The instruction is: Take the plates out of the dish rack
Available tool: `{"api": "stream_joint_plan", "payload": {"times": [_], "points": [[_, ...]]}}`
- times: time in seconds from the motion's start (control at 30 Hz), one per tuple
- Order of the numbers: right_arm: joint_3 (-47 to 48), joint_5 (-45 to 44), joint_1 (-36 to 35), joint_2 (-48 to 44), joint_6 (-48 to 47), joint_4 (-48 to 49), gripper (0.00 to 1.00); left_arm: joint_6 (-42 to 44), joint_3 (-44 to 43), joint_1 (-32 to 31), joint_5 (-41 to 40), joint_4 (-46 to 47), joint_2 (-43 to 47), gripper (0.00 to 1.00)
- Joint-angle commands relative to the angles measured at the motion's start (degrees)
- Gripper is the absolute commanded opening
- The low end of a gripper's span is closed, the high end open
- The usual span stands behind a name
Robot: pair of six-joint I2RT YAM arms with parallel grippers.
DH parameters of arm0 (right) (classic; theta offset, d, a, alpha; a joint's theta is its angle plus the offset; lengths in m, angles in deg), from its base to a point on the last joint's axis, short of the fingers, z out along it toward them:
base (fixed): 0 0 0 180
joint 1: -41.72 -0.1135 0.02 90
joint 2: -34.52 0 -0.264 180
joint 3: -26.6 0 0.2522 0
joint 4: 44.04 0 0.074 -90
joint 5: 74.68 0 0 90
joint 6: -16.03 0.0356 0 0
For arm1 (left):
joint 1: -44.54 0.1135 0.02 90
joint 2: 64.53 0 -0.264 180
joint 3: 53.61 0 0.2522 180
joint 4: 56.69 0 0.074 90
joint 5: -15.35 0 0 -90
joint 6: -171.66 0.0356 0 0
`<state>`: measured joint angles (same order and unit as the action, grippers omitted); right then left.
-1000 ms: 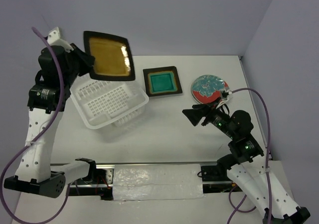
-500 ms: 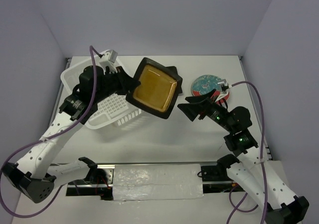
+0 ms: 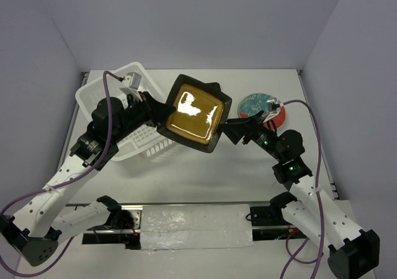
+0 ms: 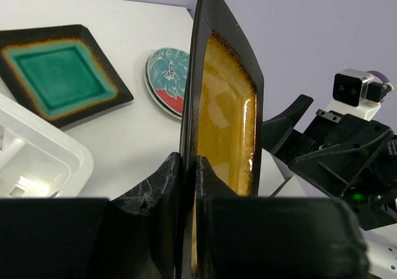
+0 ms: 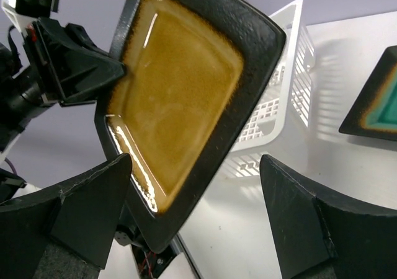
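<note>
My left gripper (image 3: 162, 115) (image 4: 188, 162) is shut on one side of the square amber-centred plate (image 3: 193, 113) (image 4: 226, 115), which hangs tilted in the air over the middle of the table. My right gripper (image 3: 230, 130) (image 5: 195, 167) is open at the plate's opposite edge. In the right wrist view the amber plate (image 5: 180, 87) has its lower corner between the wide-apart fingers. The teal-centred plate (image 4: 59, 74) (image 5: 383, 105) and the round red floral plate (image 3: 257, 105) (image 4: 167, 77) lie flat on the table. The white dish rack (image 3: 93, 92) (image 5: 280, 99) stands at the back left.
The raised plate hides most of the teal plate from above; only a dark corner (image 3: 215, 87) shows. The dish rack's rim (image 4: 43, 161) is just left of the left gripper. Purple cables loop beside both arms. Walls close the table at the back and sides.
The left arm has swung the amber plate from above the rack rightward to the table's middle. The right gripper has moved left to meet it. The rack now sits further back-left.
</note>
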<state>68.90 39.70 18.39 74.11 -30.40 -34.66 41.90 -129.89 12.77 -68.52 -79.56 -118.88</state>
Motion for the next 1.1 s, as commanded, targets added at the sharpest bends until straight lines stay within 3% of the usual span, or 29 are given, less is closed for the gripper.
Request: {"api": "stream_joint_plan", "payload": {"times": [0.0,0.17,0.27,0.43,0.53,0.6,0.63,0.7,0.77,0.8,0.87,0.93,1.07], "points": [[0.6,-1.0,-0.9,0.7,1.9,6.8,0.9,-4.7,-0.5,-1.1,0.2,14.6,2.4,0.0],[1.6,-3.3,-3.9,4.4,2.4,7.8,0.85,-4.9,0.2,-3.5,-2.3,14.6,2.8,0.0],[1.9,-4.4,-5.6,7.0,2.8,9.1,0.73,-4.8,0.9,-4.3,-3.1,15.7,2.6,0.0],[2.1,-10.0,-7.5,8.3,3.1,7.9,0.61,-5.6,2.6,-4.9,-3.4,17.5,2.6,0.0],[2.6,-11.8,-8.2,8.2,2.7,6.8,0.41,-4.9,2.7,-5.3,-3.8,16.7,2.7,0.0],[3.3,-12.2,-8.3,8.5,2.7,6.0,0.1,-4.1,3.0,-5.4,-4.5,15.5,3.1,0.0],[3.5,-13.4,-8.5,8.6,3.0,5.6,0.03,-3.7,2.9,-5.5,-4.9,14.9,3.2,0.0],[4.7,-14.2,-8.4,9.1,2.6,3.7,0.0,-1.6,2.6,-5.5,-5.5,13.5,3.4,0.0],[6.4,-16.3,-8.5,10.2,2.1,0.8,0.0,0.4,0.7,-5.5,-6.3,9.6,2.5,0.16],[7.6,-16.8,-8.4,10.6,2.0,-0.6,0.0,2.7,-0.3,-5.5,-8.0,7.9,1.9,0.34],[9.5,-17.5,-8.3,11.5,1.3,-1.5,0.0,4.8,-2.8,-5.5,-11.0,2.7,-0.1,0.45],[11.0,-17.9,-8.3,12.0,0.6,-3.5,0.0,7.0,-4.1,-5.5,-13.1,-0.7,-1.3,0.63],[15.2,-19.7,-7.4,13.4,-0.8,-7.0,0.0,9.5,-3.7,-5.5,-16.8,-1.8,-2.4,0.7]]}}
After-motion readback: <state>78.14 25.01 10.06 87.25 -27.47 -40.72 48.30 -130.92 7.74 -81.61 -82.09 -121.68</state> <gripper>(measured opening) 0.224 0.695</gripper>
